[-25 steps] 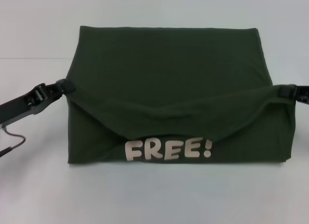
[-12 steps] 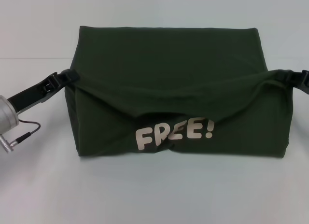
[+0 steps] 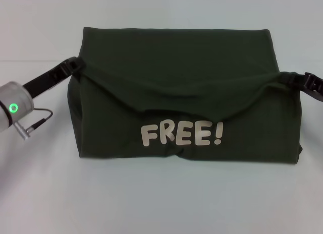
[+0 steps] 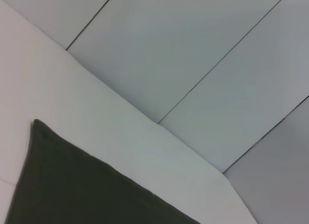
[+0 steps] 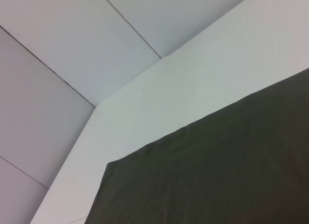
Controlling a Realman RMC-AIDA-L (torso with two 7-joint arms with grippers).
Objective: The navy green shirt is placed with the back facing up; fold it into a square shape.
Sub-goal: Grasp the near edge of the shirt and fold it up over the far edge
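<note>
Shirt: navy green shirt (image 3: pixel 176 88), one only, lies spread over the middle of the worktop, partly folded, far wider than either end effector.
Fold: its near part is lifted and carried over the rest, so a sagging edge hangs in a shallow curve between the two arms; cream letters "FREE!" (image 3: pixel 180 134) face me below that edge.
Surface: a plain white worktop (image 3: pixel 161 203), bare in front of the cloth; its far edge meets the wall behind.
Room: pale wall panels (image 4: pixel 193 55) with thin dark seams show in both wrist views, above the worktop's edge.
Left end effector (image 3: pixel 75 66): clenched on the shirt's left corner, cloth bunched at the tips, raised well above the worktop.
Right end effector (image 3: pixel 293 78): clenched on the shirt's right corner, at much the same height, at the frame's edge.
Arms: two; the left one shows a silver wrist cuff with a green ring light (image 3: pixel 12 108) and a thin dark cable (image 3: pixel 35 120) looping below it.
Wrist views: each shows a dark green wedge of cloth against white worktop, no fingers.
In the way: the raised flap hides the shirt's lower layer and the worktop beneath it.
</note>
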